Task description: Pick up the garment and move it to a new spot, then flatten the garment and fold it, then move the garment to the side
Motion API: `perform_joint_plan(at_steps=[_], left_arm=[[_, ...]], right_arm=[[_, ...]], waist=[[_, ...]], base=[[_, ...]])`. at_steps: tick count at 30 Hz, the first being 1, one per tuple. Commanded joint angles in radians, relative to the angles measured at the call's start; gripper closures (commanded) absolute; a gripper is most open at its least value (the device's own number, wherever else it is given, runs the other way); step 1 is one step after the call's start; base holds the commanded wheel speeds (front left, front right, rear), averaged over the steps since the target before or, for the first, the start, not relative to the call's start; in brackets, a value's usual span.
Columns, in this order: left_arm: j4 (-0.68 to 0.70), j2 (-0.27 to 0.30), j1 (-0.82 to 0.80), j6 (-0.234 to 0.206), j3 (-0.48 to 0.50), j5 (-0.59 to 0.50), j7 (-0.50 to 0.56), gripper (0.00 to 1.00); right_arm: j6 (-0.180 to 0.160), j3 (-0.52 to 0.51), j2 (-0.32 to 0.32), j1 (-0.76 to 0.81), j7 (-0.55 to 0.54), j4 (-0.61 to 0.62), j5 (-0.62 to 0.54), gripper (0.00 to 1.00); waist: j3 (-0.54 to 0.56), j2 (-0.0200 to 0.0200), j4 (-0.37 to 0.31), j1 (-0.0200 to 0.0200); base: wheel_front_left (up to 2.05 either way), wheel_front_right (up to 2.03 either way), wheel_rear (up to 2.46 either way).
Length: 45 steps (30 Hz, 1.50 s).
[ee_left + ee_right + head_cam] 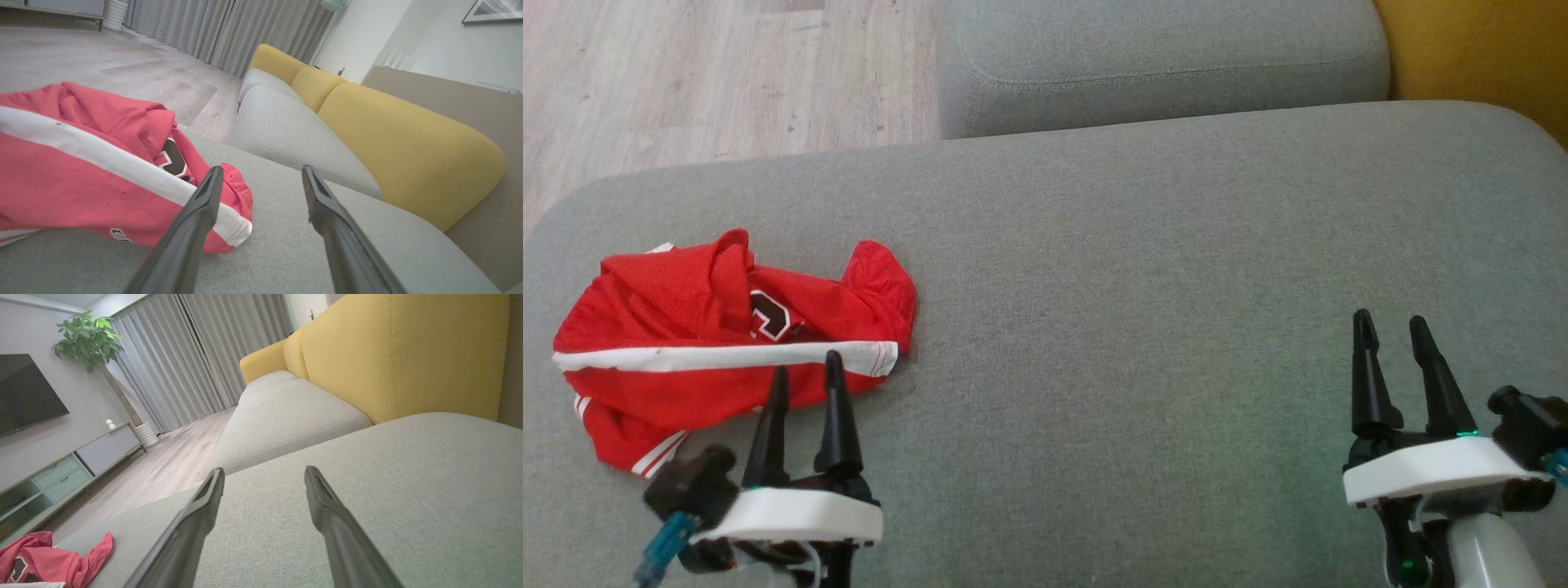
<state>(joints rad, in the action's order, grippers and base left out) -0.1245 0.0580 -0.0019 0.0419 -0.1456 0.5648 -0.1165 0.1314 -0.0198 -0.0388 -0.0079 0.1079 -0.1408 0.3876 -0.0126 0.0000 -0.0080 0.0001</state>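
The garment (711, 343) is a red jersey with a white stripe and a dark number, lying crumpled at the left of the grey sofa seat (1143, 269). In the left wrist view the garment (81, 171) is bunched at the left, just ahead of the fingers. My left gripper (805, 372) hovers open at the jersey's near edge, nothing between its fingers. My right gripper (1390, 324) stands open far to the right over bare cushion. The right wrist view catches the garment (53, 563) at its lower left corner.
A second grey seat cushion (1160, 65) lies beyond, with yellow back cushions (404, 143) along the right. Wooden floor (719, 73) drops off past the seat's far left edge. A TV stand (61, 473) and a potted plant (90, 339) stand across the room.
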Motion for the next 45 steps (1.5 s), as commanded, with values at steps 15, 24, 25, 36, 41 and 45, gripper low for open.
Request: perform_joint_plan(at_steps=[15, 24, 25, 36, 41, 45], left_arm=[[0.010, 0.077, -0.084, -0.097, -0.119, -0.221, -0.052, 0.00], [-0.008, 0.116, -0.106, -0.152, -0.196, -0.345, -0.079, 0.00], [-0.011, 0.122, -0.109, -0.160, -0.206, -0.361, -0.082, 0.00], [0.001, 0.137, -0.129, -0.231, -0.271, -0.431, -0.117, 0.00], [0.030, 0.106, -0.105, -0.206, -0.226, -0.375, -0.129, 0.00], [0.032, 0.066, -0.071, -0.147, -0.167, -0.332, -0.141, 0.00]], right_arm=[[-0.001, 0.050, -0.009, -0.045, 0.061, 0.070, -0.252, 0.00], [-0.001, 0.067, -0.010, -0.050, 0.087, 0.088, -0.394, 0.00], [-0.001, 0.069, -0.010, -0.050, 0.090, 0.090, -0.410, 0.00], [-0.001, 0.094, -0.011, -0.051, 0.126, 0.111, -0.533, 0.00], [-0.001, 0.089, -0.011, -0.043, 0.137, 0.099, -0.480, 0.00], [-0.001, 0.086, -0.011, -0.036, 0.149, 0.069, -0.389, 0.00]], waist=[[0.000, 0.0000, -0.008, 0.0000], [0.001, 0.0000, -0.012, 0.0000], [0.001, 0.0000, -0.012, 0.0000], [0.000, 0.0000, -0.010, -0.0001], [0.002, 0.0000, -0.008, -0.0001], [0.006, 0.0000, -0.008, -0.0001]], base=[[0.00, 0.00, 0.00], [0.00, 0.00, 0.00], [0.00, 0.00, 0.00], [0.00, 0.00, 0.00], [0.00, 0.00, 0.00], [0.00, 0.00, 0.00]])
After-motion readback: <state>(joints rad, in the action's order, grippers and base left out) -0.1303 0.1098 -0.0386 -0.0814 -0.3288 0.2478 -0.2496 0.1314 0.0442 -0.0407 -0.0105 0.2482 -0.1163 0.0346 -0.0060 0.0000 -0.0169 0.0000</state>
